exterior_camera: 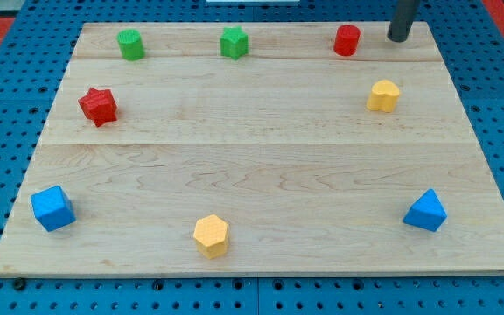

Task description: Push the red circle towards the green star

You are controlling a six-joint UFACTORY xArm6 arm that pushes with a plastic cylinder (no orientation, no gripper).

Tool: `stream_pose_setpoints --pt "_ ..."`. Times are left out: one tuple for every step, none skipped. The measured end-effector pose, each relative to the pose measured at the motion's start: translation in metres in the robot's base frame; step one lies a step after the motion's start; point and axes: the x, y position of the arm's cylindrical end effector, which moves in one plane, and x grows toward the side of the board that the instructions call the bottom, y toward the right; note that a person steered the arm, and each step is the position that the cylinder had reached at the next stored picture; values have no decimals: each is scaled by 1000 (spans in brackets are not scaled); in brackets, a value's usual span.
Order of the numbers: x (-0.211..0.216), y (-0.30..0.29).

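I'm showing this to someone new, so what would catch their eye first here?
Probably my tip, a dark rod at the view's top right, just right of the red circle. Next, the green star further left along the same top row, and eight bright blocks ringing the pale wooden board.

Along the top edge of the counter [261,157], from the view's left: green circle [130,44], green star [234,42], red circle [346,40]. My tip [398,38] stood just right of the red circle, apart from it, near the top right corner. Yellow block [383,95] sat by the right edge, below the red circle. Red star [98,106] lay near the left edge. Blue cube [52,208] sat at the bottom left corner, yellow hexagon [211,235] on the bottom edge, blue block [425,211] near the bottom right corner.
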Motion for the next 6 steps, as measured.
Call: stream_pose_setpoints --pt "20 -40" --pt "16 -25" --pt "-6 -5" --pt "-11 -44" --pt "-6 -87" --pt "-6 -100"
